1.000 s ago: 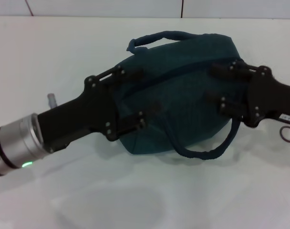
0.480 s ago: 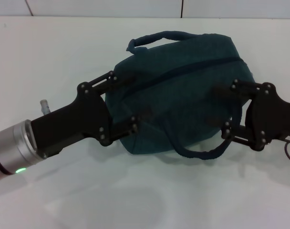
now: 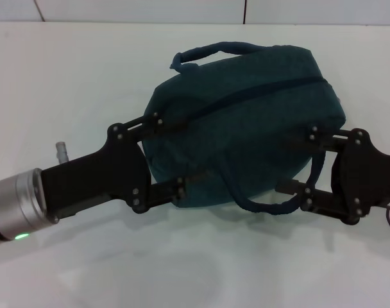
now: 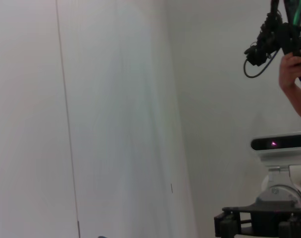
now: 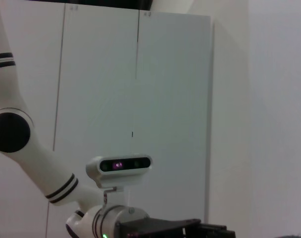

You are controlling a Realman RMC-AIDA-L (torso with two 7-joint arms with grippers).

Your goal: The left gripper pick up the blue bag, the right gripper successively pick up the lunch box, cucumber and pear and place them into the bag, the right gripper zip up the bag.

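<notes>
The blue bag lies on the white table in the head view, its zipper line running across the top and looking closed. One rope handle loops at its far side and one at its near side. My left gripper is open, its fingers spread over the bag's left end. My right gripper is open, its fingers over the bag's near right part, beside the near handle. Whether either one touches the fabric cannot be told. The lunch box, cucumber and pear are out of view.
The wrist views point away from the table. The left wrist view shows a wall, the robot's other arm and a person's hand. The right wrist view shows cabinet doors and a white arm.
Both grippers have drawn back toward the near side, the left one to the left and the right one to the right. They cover less of the bag. The bag has stayed put.
</notes>
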